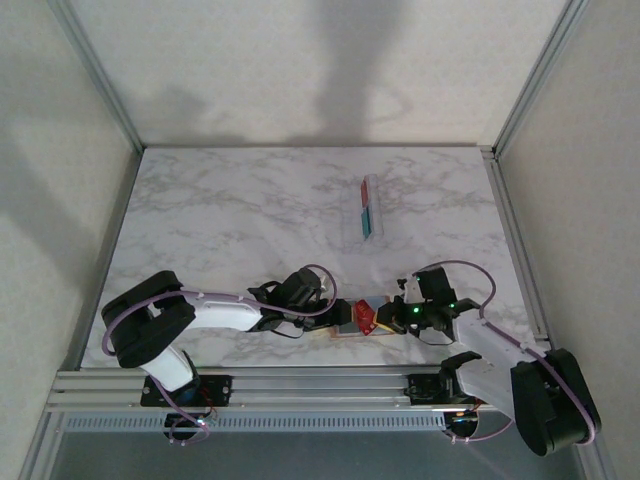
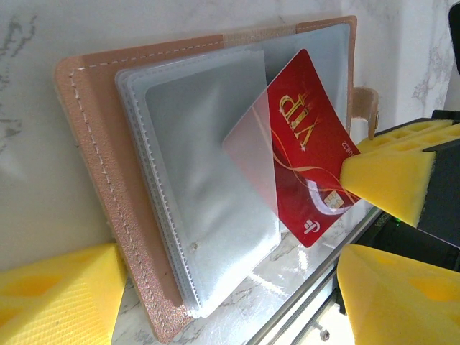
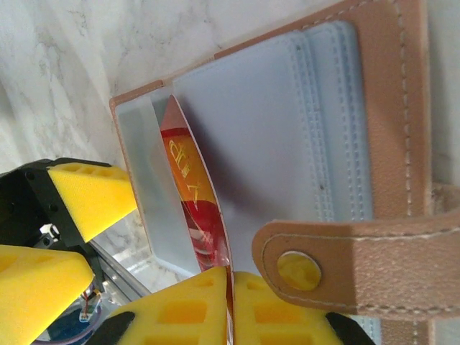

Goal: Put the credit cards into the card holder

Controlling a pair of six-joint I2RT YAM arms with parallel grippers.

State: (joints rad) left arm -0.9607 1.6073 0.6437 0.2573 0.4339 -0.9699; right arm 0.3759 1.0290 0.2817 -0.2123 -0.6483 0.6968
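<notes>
The card holder (image 2: 86, 144) lies open at the table's near edge, tan leather with clear sleeves (image 2: 194, 180). A red credit card (image 2: 309, 165) marked VIP stands slanted, its far edge tucked under a clear sleeve flap. My right gripper (image 3: 230, 305) is shut on the red card's (image 3: 190, 187) near corner, beside the holder's clasp tab (image 3: 338, 266). My left gripper (image 2: 230, 302) is open, its yellow pads (image 2: 57, 295) standing either side of the holder's near corner. From above, the holder (image 1: 345, 328) and the red card (image 1: 365, 318) sit between the left gripper (image 1: 330, 320) and the right gripper (image 1: 393, 318).
Further back on the marble table (image 1: 220, 210), right of centre, lie more cards (image 1: 370, 208) in a clear stand, teal and red among them. The aluminium rail (image 1: 300, 385) runs just in front of the holder's near edge. Frame posts and white walls close in the sides.
</notes>
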